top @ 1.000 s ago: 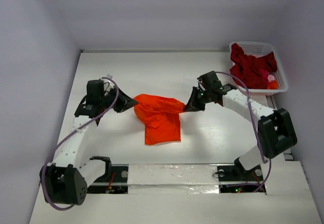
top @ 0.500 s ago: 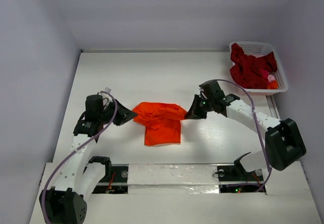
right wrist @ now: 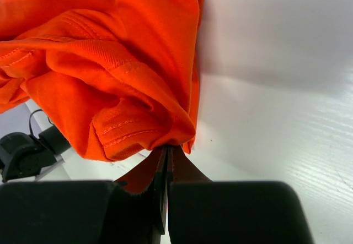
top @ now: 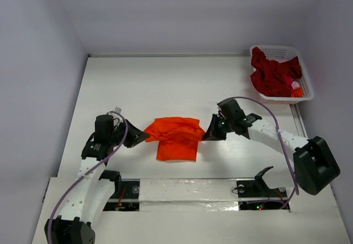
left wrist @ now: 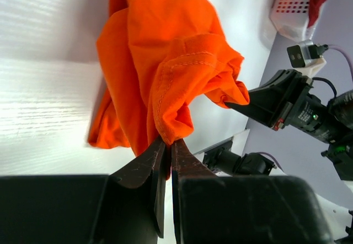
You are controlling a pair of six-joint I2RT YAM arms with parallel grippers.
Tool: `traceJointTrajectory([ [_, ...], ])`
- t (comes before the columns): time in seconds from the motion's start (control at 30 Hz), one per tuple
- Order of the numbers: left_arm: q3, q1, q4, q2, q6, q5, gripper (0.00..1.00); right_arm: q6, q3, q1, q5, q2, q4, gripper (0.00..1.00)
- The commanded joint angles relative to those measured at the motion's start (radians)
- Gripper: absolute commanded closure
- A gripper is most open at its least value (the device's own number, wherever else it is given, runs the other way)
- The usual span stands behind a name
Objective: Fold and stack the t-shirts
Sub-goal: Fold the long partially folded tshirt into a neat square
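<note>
On the white worktop [top: 165, 84] we see the orange t-shirt [top: 177, 144] bunched near the front edge, its upper edge strung between our two claws. Our left claw [top: 145, 137] is pinched tight on the left corner and our right claw [top: 206, 136] on the right corner.

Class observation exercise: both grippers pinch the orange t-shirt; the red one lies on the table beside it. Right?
No: the top external view shows the red t-shirt in the white basket. Left gripper and right gripper do pinch the orange t-shirt.
</note>
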Motion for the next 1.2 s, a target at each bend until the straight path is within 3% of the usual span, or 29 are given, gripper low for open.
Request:
traceJointTrajectory([
  [0.0,-0.02,-0.005,-0.024,-0.015,-0.005,-0.014,1.0,0.003,-0.017,0.024,0.011,-0.024,0.047,1.0],
  [0.53,-0.152,-0.024,-0.129,-0.091,-0.034,0.009,0.99,-0.003,-0.103,0.131,0.037,-0.038,0.035,1.0],
  [0.6,-0.16,-0.025,-0.137,-0.093,-0.037,0.027,0.99,-0.013,-0.095,0.143,0.043,-0.037,0.018,0.96],
  [0.7,-0.18,-0.025,-0.163,-0.105,-0.057,0.054,0.97,-0.03,-0.096,0.163,0.038,-0.037,-0.008,0.78],
  [0.73,-0.176,-0.025,-0.182,-0.116,-0.06,0.064,0.96,-0.037,-0.098,0.163,0.038,-0.035,-0.022,0.67],
  [0.77,-0.173,-0.025,-0.191,-0.119,-0.064,0.073,0.94,-0.043,-0.099,0.173,0.037,-0.034,-0.029,0.62],
  [0.8,-0.17,-0.025,-0.2,-0.125,-0.074,0.087,0.84,-0.048,-0.104,0.173,0.037,-0.035,-0.037,0.58],
  [0.83,-0.163,-0.034,-0.221,-0.131,-0.08,0.096,0.8,-0.049,-0.109,0.183,0.035,-0.041,-0.052,0.47],
  [0.87,-0.158,-0.034,-0.231,-0.134,-0.084,0.109,0.76,-0.05,-0.113,0.183,0.031,-0.044,-0.057,0.43],
  [1.0,-0.098,-0.034,-0.306,-0.157,-0.104,0.155,0.43,-0.037,-0.13,0.193,0.037,-0.11,-0.112,0.39],
  [1.1,0.01,-0.034,-0.387,-0.157,-0.098,0.156,0.39,-0.034,-0.107,0.193,0.052,-0.188,-0.189,0.41],
  [1.17,0.119,-0.034,-0.426,-0.141,-0.098,0.144,0.47,-0.036,-0.061,0.193,0.077,-0.227,-0.25,0.53],
])
